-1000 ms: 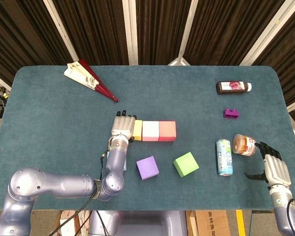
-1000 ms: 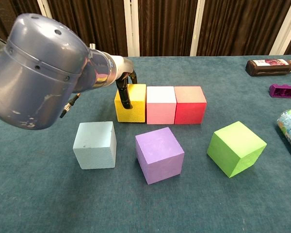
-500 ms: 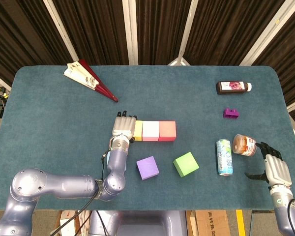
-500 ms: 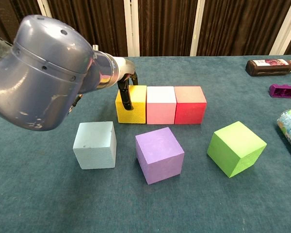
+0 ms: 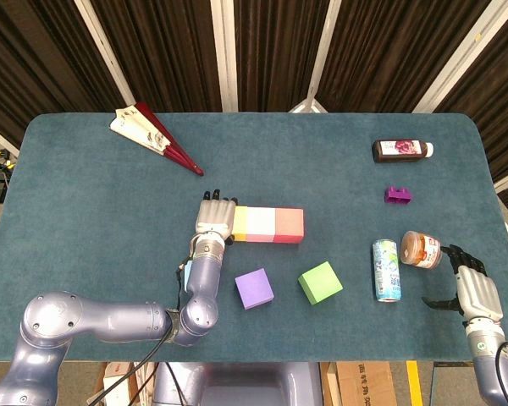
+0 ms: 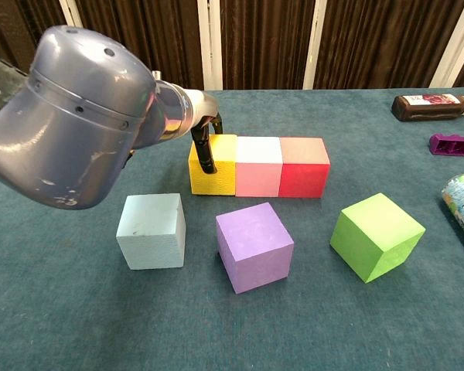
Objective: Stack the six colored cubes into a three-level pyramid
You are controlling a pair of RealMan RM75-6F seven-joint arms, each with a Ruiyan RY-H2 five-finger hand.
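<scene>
At nine o'clock of the yellow foam cube (image 6: pixel 213 165), the left hand (image 5: pixel 213 217) presses with fingers extended, holding it. Pressure should be kept level so the pink cube (image 6: pixel 258 166) and red cube (image 6: pixel 303 166) remain flush. The right hand (image 5: pixel 472 289) rests open.

The desk (image 6: pixel 62 325) wears matt, felt-like teal cloth. On it, the purple cube (image 6: pixel 254 246) and green cube (image 6: pixel 377 236) look matt and foamy. The left arm (image 6: pixel 85 124) is glossy painted metal.
</scene>
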